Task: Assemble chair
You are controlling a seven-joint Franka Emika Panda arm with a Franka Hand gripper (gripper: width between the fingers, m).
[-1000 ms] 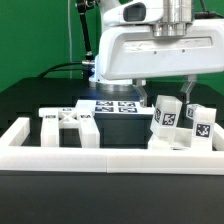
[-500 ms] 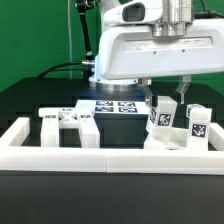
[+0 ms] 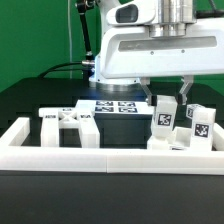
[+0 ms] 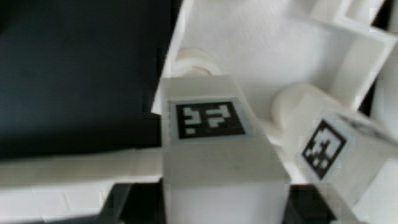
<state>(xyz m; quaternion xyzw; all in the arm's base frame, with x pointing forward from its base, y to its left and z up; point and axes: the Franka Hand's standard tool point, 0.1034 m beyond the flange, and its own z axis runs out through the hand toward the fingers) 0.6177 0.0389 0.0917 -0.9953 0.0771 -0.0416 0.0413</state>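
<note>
My gripper (image 3: 167, 108) hangs over the exterior view's right side, its two fingers down on either side of an upright white chair leg (image 3: 165, 119) with a square tag. In the wrist view the leg (image 4: 210, 125) fills the space between the dark fingers (image 4: 146, 202), which press on both its sides, so the gripper (image 4: 231, 208) is shut on it. A second tagged white chair part (image 3: 199, 124) stands just to its right, also seen in the wrist view (image 4: 329, 140). More white chair parts (image 3: 68, 122) lie at the exterior view's left.
A long white border rail (image 3: 100, 157) runs along the front and turns back at both ends. The marker board (image 3: 112, 105) lies behind the parts in the middle. The arm's base and cables stand at the back on the black table.
The fingers have drawn in from either side onto the leg. The leg has shifted a little and stands straighter between them.
</note>
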